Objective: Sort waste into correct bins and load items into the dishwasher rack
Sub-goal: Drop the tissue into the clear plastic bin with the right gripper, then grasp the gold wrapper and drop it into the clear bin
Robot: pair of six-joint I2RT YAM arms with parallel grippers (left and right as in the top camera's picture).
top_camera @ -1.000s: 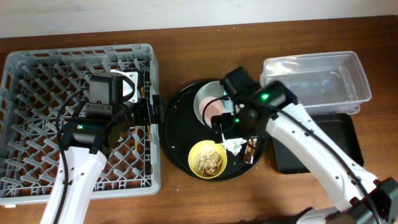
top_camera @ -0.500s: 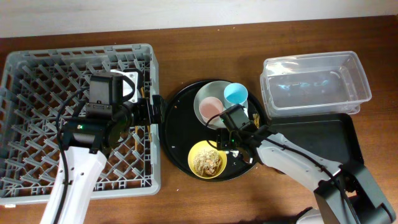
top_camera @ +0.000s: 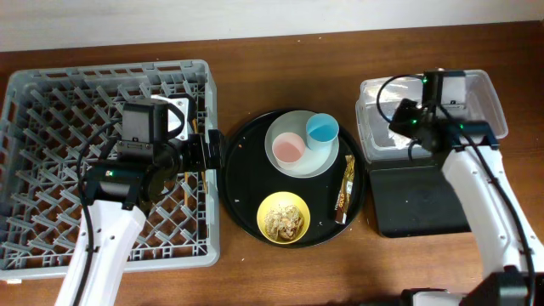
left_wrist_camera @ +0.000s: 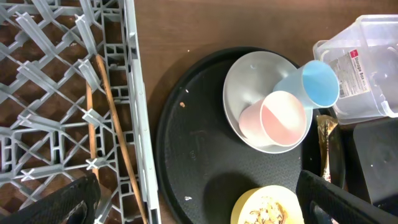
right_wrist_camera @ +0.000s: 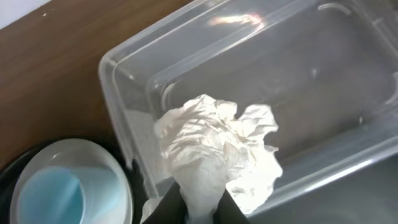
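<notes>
My right gripper (right_wrist_camera: 202, 213) is shut on the crumpled white tissue (right_wrist_camera: 217, 140) and holds it over the left part of the clear tub (right_wrist_camera: 311, 74). In the overhead view that gripper (top_camera: 405, 120) hangs at the tub's (top_camera: 463, 106) left end. My left gripper (left_wrist_camera: 199, 205) is open and empty above the seam between the grey rack (top_camera: 51, 110) and the round black tray (top_camera: 246, 170). Two chopsticks (left_wrist_camera: 115, 124) lie in the rack. On the tray sit the plate (top_camera: 280, 127) with the pink cup (top_camera: 289, 150) and blue cup (top_camera: 322, 129), the yellow bowl (top_camera: 283, 217) of scraps, and the wrapper (top_camera: 343, 189).
The shallow black rectangular tray (top_camera: 425, 200) lies just in front of the clear tub, right of the round tray. The rack fills the table's left side. Bare brown tabletop shows behind the round tray and along the front edge.
My right gripper closed on the tissue on the round tray, then lifted it right and back to above the clear tub. The left arm has stayed where it was.
</notes>
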